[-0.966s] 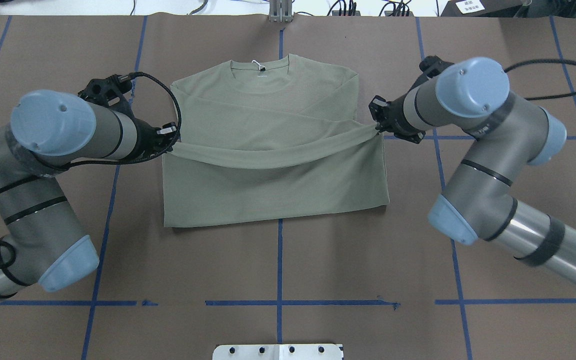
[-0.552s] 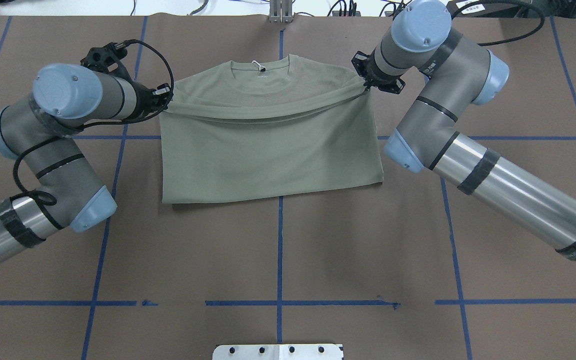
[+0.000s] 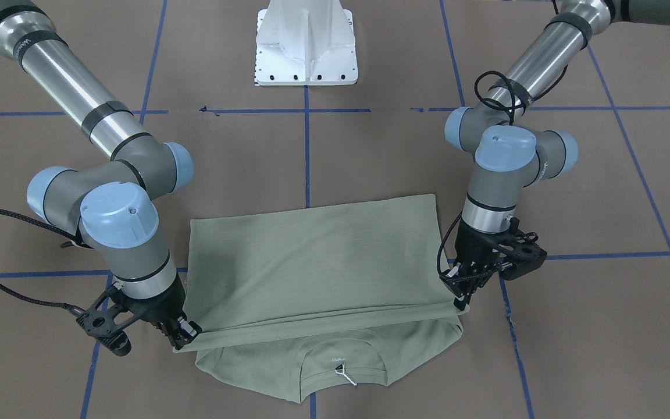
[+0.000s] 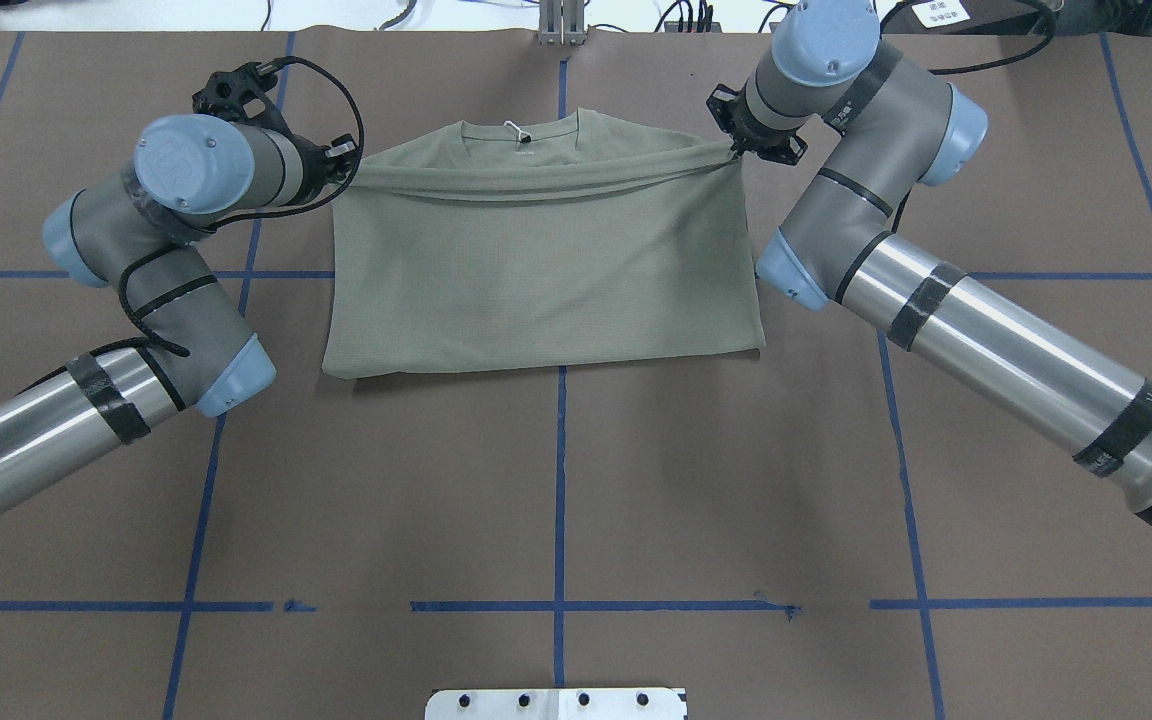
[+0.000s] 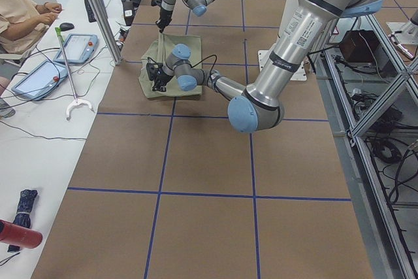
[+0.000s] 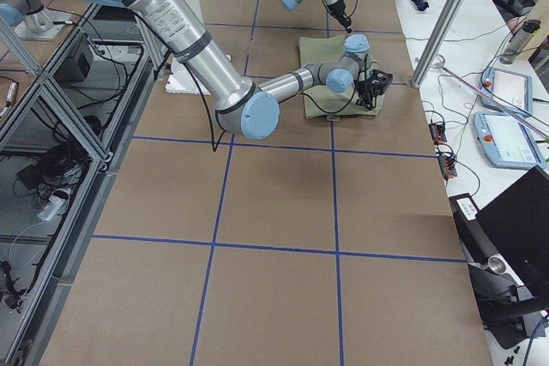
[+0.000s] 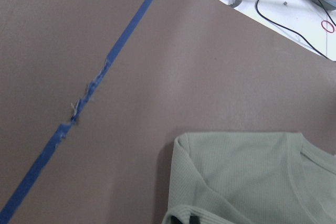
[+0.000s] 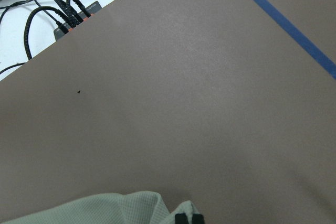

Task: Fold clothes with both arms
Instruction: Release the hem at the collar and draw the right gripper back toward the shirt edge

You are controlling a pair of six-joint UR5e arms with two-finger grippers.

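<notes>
Overhead, nearest first: table [image 4: 556, 500] with blue tape grid. Toward 12 o'clock lies the shirt [image 4: 546, 280], doubled over, fold edge nearest. At its 10 o'clock corner the left gripper [image 4: 346, 168], at 2 o'clock the right gripper [image 4: 736, 152], each clamped on the hem [image 4: 536, 185], seemingly held slightly raised. Farthest, the collar [image 4: 521, 130] shows.

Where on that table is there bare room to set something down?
The widest bare stretch of brown table cover lies between the near fold of the sage-green knit shirt and the white base plate. It is crowded at the far edge, where the left pincer and right pincer grip the shirt, flanked by the left arm and right arm.
</notes>
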